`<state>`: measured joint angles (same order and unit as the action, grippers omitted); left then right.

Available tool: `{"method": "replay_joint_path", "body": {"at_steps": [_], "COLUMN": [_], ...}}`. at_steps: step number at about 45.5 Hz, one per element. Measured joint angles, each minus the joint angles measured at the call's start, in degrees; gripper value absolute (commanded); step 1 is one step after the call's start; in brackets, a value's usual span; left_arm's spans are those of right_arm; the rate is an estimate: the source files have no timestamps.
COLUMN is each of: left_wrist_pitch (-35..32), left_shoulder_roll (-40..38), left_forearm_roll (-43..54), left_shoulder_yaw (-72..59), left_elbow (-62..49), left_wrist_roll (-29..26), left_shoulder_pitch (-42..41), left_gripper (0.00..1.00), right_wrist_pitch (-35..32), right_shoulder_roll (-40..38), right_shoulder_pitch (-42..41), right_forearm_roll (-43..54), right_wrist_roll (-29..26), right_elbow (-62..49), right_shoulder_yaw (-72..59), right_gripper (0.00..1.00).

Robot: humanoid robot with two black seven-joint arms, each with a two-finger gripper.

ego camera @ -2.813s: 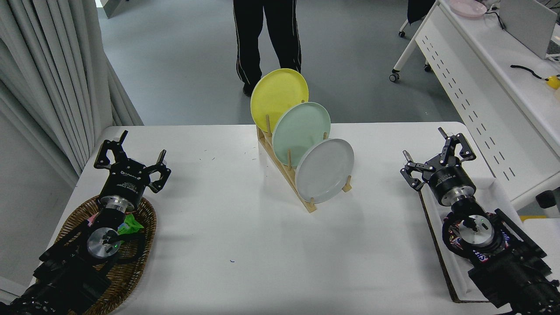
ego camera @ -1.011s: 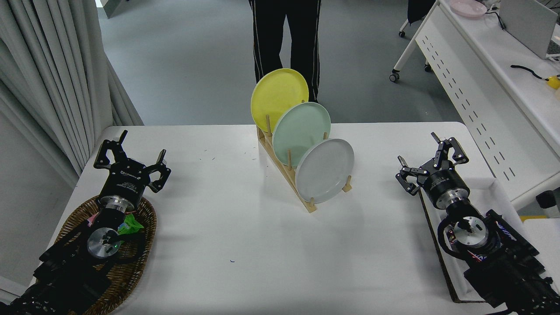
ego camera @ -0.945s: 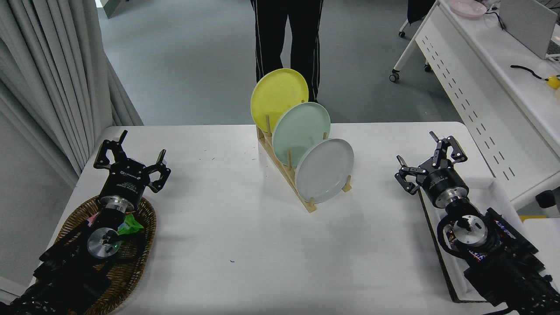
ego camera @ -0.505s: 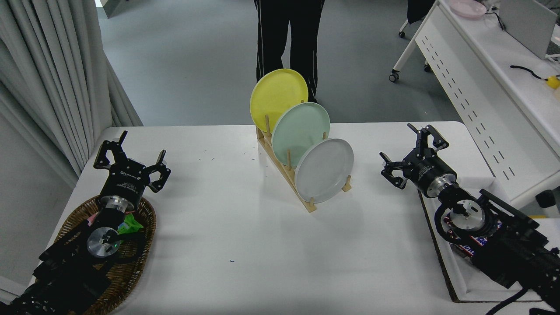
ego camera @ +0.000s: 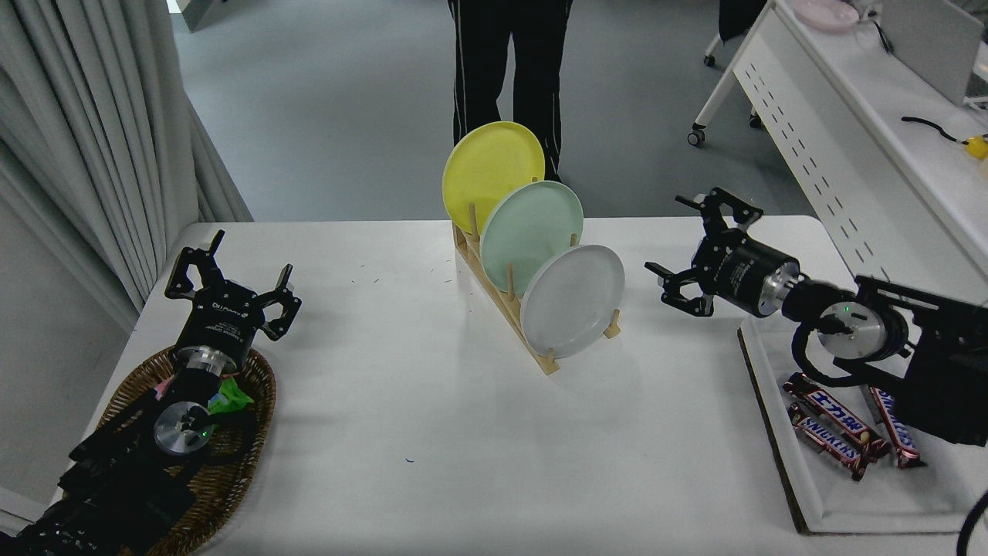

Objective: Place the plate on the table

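Head view: the grey plate (ego camera: 573,301) stands on edge in the nearest slot of a wooden rack (ego camera: 505,297) at the middle of the desk (ego camera: 432,432).
Plate's place: front of a row of three, with a green plate (ego camera: 531,232) behind it and a yellow plate (ego camera: 492,171) at the back; its face tilts toward the camera and to the right.
Key relation: the plate lies to the left of the right gripper (ego camera: 691,251), near but apart, with bare desk between the plate's right rim and the fingers.
Nearer arm: the right one by far; the left gripper (ego camera: 229,279) is well apart at the lower left, over a wicker basket (ego camera: 231,455).
Right arm's pose: reaching in from the right edge, wrist turned so the gripper points left toward the rack, roughly level with the plate's upper half.
Right fingers: spread wide, holding nothing.
Left fingers: also spread, holding nothing.
Step in hand: by my reading, the approach; the plate is not yet touched.
Next move calls for: likely closing the gap leftward so the fingers straddle the plate's right rim, then lifting it clear of the pegs.
Elsewhere: candy bars (ego camera: 837,428) lie in a tray (ego camera: 803,494) at the right; a person (ego camera: 505,62) stands beyond the far side.
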<state>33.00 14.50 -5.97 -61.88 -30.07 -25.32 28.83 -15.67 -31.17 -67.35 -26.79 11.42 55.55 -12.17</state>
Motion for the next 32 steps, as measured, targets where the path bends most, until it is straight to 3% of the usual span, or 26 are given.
{"method": "replay_joint_path", "body": {"at_steps": [21, 32], "left_wrist_pitch": [-0.03, -0.03], "left_shoulder_roll": [-0.02, -0.01], "left_forearm_roll": [0.0, -0.01], "left_shoulder_yaw": [0.0, 0.0], "left_elbow": [-0.01, -0.01], "left_wrist_roll": [0.0, 0.0], "left_shoulder_pitch": [0.0, 0.0], "left_gripper": [1.0, 1.0], "right_wrist_pitch": [2.53, 8.98], "right_shoulder_roll": [0.46, 3.59], "right_shoulder_pitch": [-9.95, -11.67], "right_forearm_roll": [1.47, 1.93], "right_wrist_roll": [-0.77, -6.95], "right_elbow": [2.58, 1.81], "right_shoulder_yaw": [-11.46, -11.59], "right_gripper": [1.0, 1.0]}}
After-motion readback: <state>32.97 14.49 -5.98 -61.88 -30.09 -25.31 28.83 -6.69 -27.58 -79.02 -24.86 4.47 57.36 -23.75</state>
